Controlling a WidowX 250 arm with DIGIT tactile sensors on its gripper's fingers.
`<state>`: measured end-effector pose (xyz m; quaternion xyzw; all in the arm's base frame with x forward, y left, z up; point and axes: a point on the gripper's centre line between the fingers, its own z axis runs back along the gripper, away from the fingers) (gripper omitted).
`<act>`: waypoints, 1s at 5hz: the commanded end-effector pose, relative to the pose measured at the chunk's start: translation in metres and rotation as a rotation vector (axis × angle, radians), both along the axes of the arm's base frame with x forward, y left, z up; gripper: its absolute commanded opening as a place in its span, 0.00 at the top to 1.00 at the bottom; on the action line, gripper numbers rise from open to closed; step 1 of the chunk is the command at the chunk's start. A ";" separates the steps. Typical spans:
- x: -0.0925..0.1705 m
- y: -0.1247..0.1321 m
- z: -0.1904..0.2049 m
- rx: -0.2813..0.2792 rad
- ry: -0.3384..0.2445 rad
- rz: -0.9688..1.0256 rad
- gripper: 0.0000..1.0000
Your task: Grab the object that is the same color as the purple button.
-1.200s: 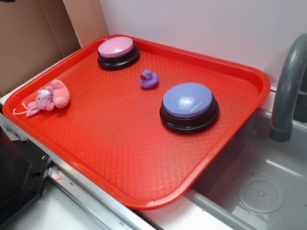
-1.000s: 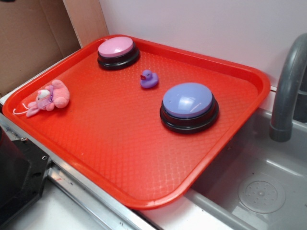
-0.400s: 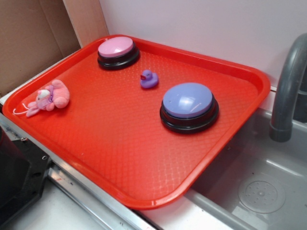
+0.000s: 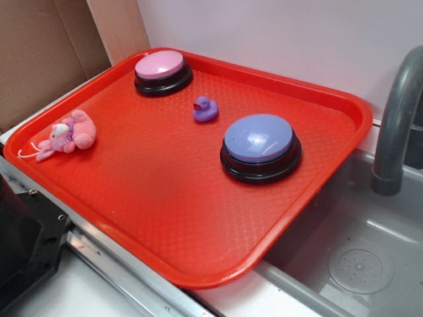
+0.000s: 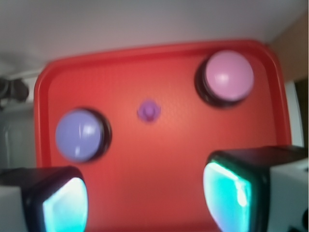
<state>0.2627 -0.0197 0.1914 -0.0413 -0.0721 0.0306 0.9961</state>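
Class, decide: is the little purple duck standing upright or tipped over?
Upright: the duck sits on its base on the tray, head up.

Only the wrist view shows the robot's body: 2 fingers (image 5: pixel 227 193) of the gripper (image 5: pixel 145 198) rise from the bottom edge below the red tray (image 5: pixel 159 159), 1 at each lower corner. Each finger is a blocky black piece with rounded corners, and its inner face carries a glossy pad that glows cyan to turquoise. Outside each black piece sits a pale grey or white section, probably part of the finger mount, though the blur makes that hard to confirm.
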 end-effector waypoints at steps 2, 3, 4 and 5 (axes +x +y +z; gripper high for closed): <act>0.024 0.003 -0.086 0.120 0.062 -0.119 0.00; 0.020 0.009 -0.110 0.115 0.092 -0.124 0.00; 0.031 0.007 -0.122 0.107 0.069 -0.122 0.00; 0.043 0.001 -0.133 0.110 0.061 -0.127 0.00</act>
